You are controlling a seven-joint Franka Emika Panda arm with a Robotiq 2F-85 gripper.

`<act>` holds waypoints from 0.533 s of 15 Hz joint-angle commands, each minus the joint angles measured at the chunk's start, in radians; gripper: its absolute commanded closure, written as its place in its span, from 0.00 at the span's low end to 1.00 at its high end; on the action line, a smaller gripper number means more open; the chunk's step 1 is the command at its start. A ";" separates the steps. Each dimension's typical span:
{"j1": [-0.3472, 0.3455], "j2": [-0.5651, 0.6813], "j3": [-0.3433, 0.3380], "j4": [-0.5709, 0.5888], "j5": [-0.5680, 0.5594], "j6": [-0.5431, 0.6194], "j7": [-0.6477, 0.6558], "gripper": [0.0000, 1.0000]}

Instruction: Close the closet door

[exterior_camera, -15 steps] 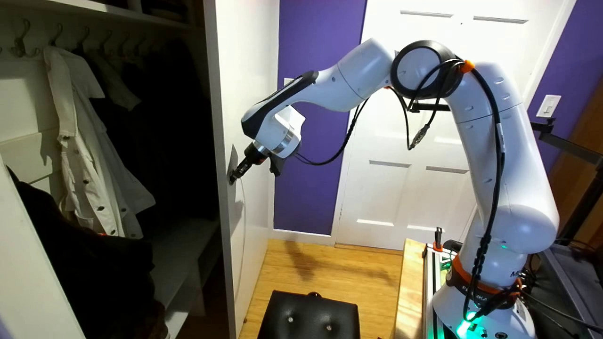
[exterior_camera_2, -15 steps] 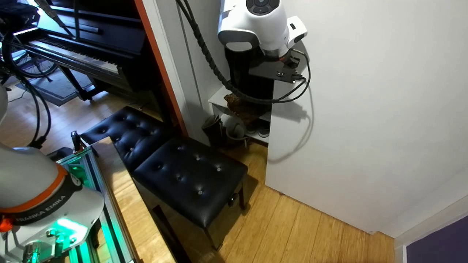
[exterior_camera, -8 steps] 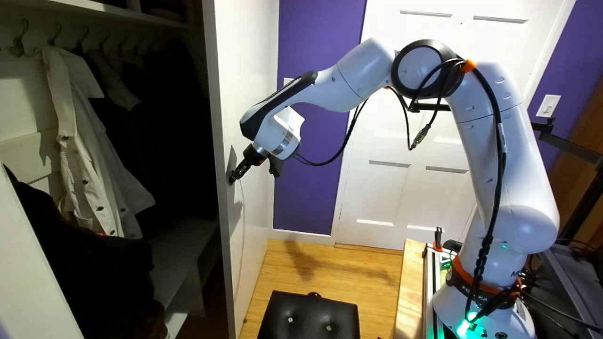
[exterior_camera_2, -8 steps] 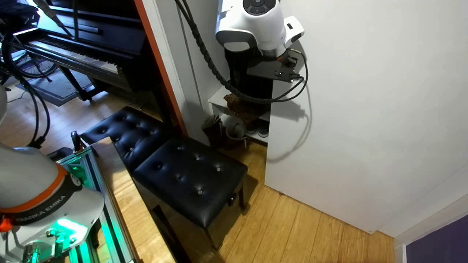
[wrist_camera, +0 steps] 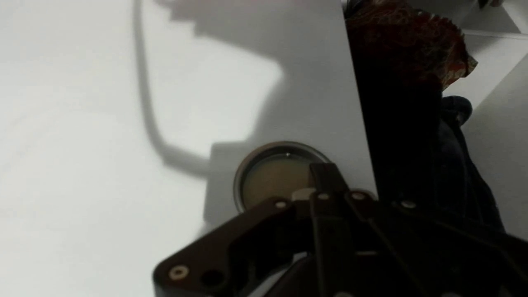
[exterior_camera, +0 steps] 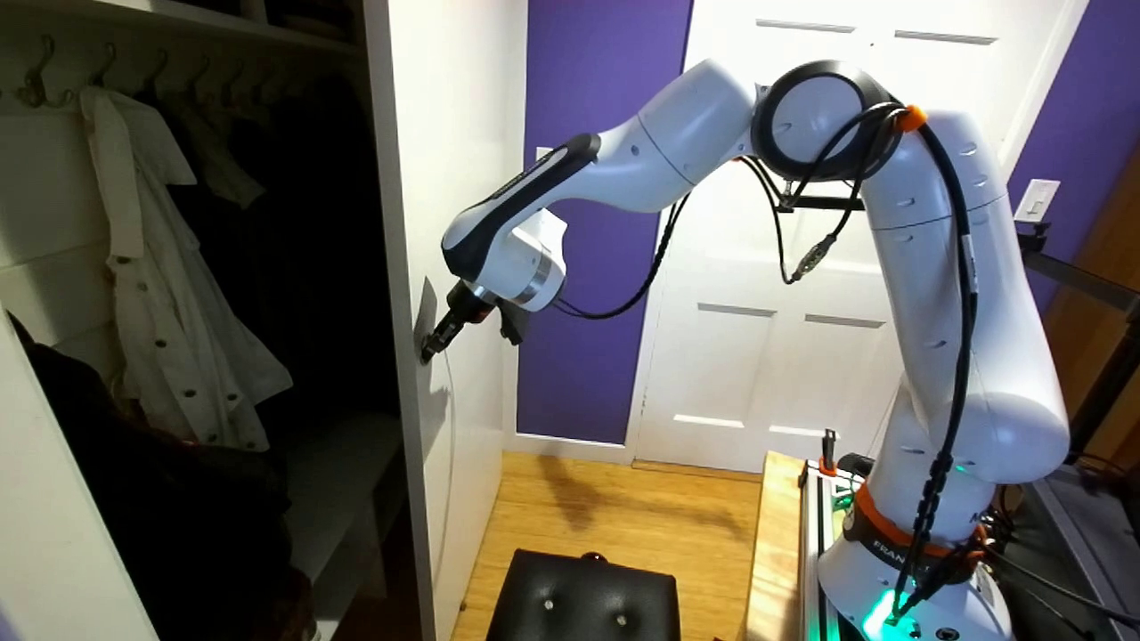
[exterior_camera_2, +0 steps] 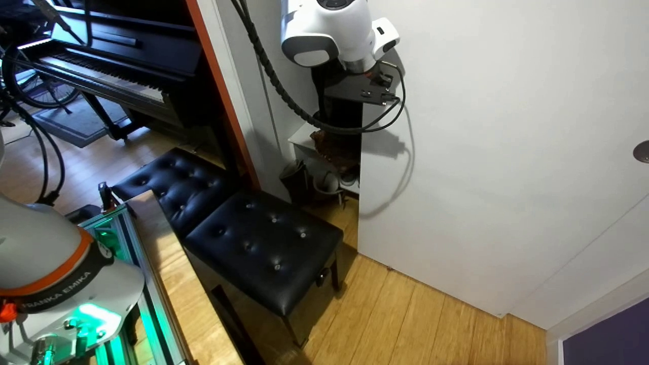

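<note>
The white sliding closet door [exterior_camera: 459, 214] stands partly across the closet and also shows in an exterior view [exterior_camera_2: 481, 167]. The dark closet opening [exterior_camera: 303, 267] is to the left of its leading edge. A round recessed metal pull [wrist_camera: 268, 181] sits near that edge in the wrist view. My gripper [wrist_camera: 326, 173] is shut, with its fingertips together at the pull's inner side nearest the door edge. In an exterior view, the gripper [exterior_camera: 429, 352] meets the door near its edge. The lower part of the pull is hidden behind the fingers.
A black tufted bench [exterior_camera_2: 263, 248] stands on the wood floor before the closet, with another black seat [exterior_camera_2: 177, 187] behind it. Boots [exterior_camera_2: 296, 177] lie low in the opening. A white coat [exterior_camera: 178, 312] hangs inside. Another round pull [exterior_camera_2: 642, 151] shows at the door's far end.
The gripper and the door have moved left together in both exterior views, and the closet opening is narrower. The pull at the door's far end has come into view.
</note>
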 commanded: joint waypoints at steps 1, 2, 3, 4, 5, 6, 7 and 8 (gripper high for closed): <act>0.124 -0.029 -0.029 -0.027 -0.090 -0.070 0.151 1.00; 0.148 -0.039 -0.039 -0.035 -0.119 -0.081 0.187 1.00; 0.166 -0.045 -0.043 -0.038 -0.139 -0.096 0.216 1.00; 0.183 -0.053 -0.049 -0.043 -0.158 -0.110 0.246 1.00; 0.196 -0.056 -0.051 -0.041 -0.171 -0.127 0.272 1.00; 0.210 -0.065 -0.054 -0.045 -0.185 -0.150 0.301 1.00; 0.223 -0.068 -0.056 -0.042 -0.199 -0.170 0.331 1.00; 0.175 -0.076 0.008 -0.050 -0.265 -0.179 0.401 1.00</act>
